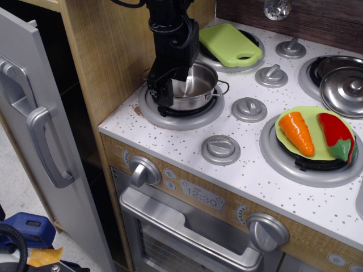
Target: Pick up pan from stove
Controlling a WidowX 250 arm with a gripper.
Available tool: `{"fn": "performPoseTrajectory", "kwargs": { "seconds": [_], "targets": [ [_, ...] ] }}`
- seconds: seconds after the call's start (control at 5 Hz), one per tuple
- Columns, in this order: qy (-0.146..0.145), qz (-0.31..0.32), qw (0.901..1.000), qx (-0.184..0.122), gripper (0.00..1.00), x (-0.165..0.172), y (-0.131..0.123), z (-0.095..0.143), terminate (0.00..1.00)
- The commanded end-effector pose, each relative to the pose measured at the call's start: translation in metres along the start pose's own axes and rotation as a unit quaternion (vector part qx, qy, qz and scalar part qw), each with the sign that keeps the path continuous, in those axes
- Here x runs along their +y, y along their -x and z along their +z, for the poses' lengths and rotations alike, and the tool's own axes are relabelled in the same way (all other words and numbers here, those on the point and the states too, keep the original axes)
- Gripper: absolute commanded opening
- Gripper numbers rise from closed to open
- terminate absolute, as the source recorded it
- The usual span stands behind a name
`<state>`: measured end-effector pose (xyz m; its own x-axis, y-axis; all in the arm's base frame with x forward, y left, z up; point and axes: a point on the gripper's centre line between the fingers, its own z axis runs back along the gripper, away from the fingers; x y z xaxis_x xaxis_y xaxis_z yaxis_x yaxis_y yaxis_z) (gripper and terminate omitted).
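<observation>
Steel pan (195, 88) sat on the stove (187, 144), your claw (164, 96) spread astride its near rim (unclosed), so you needed to pinch squarely, then lift straight.

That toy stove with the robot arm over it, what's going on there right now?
A black robot arm reaches down to the pan, a small shiny steel pot sitting on the front-left burner of the stove. Its end effector is down at the pan's near rim, one finger seemingly inside and one outside, but the pan still sits on the burner. Elsewhere, a green cutting board, a plate with a toy carrot and pepper, and a steel lid sit untouched.
</observation>
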<state>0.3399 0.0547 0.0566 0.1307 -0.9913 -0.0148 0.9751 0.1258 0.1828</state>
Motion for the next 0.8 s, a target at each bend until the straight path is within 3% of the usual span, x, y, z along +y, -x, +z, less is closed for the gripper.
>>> {"fn": "performPoseTrajectory", "kwargs": {
  "seconds": [0.0, 0.4, 0.6],
  "targets": [
    [0.0, 0.0, 1.0, 0.0, 1.0, 0.0, 0.0, 0.0, 0.0],
    [0.002, 0.0, 1.0, -0.006, 1.0, 0.0, 0.003, -0.007, 0.0],
    [0.001, 0.005, 0.9999, -0.012, 0.0, -0.001, 0.005, -0.014, 0.0]
  ]
}}
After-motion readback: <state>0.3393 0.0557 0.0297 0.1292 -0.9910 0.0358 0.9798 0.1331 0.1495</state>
